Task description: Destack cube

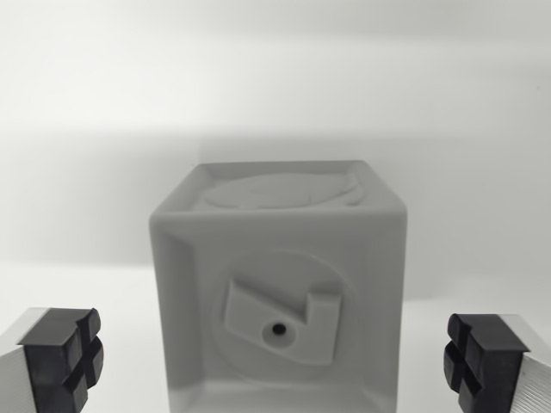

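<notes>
A pale grey cube (277, 292) fills the middle of the wrist view, with a recessed round panel and a raised block with a small hole on its near face. Its top face shows a shallow round recess. My gripper (275, 366) is open, with the cube between the two dark fingertips. The left fingertip (65, 357) and the right fingertip (482, 360) each stand well clear of the cube's sides. The cube's bottom edge is cut off by the frame, so whatever lies under it is hidden.
A plain white surface (86, 284) and grey shadows on it lie behind the cube. Nothing else shows.
</notes>
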